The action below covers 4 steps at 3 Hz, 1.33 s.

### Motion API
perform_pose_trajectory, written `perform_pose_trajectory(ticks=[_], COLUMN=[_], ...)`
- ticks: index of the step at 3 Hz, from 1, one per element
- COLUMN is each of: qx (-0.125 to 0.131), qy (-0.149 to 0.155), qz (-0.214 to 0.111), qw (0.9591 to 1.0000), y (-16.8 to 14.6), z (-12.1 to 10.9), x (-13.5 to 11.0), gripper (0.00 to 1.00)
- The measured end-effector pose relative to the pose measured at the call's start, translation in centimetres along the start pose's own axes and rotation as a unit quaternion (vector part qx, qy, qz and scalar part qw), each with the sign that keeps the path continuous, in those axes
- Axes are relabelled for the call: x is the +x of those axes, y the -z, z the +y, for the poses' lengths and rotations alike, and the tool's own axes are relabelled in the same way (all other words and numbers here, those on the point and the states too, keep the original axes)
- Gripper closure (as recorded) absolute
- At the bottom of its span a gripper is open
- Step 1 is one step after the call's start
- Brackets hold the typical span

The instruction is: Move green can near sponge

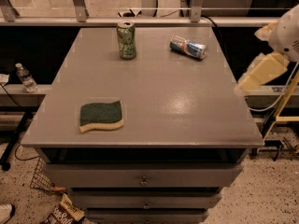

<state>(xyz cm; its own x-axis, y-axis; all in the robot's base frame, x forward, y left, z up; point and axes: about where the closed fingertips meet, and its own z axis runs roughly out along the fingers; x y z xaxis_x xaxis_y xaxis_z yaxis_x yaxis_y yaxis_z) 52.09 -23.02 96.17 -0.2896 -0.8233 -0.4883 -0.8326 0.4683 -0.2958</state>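
Camera view | gripper (254,76) beside right edge of table (154,92) | green can (126,40) upright

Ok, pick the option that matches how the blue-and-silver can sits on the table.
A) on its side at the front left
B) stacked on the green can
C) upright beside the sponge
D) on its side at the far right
D: the blue-and-silver can lies on its side at the far right of the table, apart from the upright green can and the front-left sponge. The gripper hangs beyond the table's right edge.
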Motion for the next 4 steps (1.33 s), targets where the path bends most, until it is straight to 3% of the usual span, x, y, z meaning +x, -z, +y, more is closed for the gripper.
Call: perform_pose_trajectory(ticks=[1, 2, 3, 4], qx=[0.034, 0.059, 0.058, 0.060], qy=[-0.065, -0.070, -0.069, -0.069], qz=[-0.087, -0.106, -0.106, -0.144], qw=[0.9935, 0.9902, 0.9902, 0.9853], y=[-3.5, -3.9, -3.9, -4.8], z=[-5.4, -7.1, -7.1, -8.3], x=[-1.5, -2.2, -2.3, -5.5], gripper=[0.00, 0.00, 0.00, 0.00])
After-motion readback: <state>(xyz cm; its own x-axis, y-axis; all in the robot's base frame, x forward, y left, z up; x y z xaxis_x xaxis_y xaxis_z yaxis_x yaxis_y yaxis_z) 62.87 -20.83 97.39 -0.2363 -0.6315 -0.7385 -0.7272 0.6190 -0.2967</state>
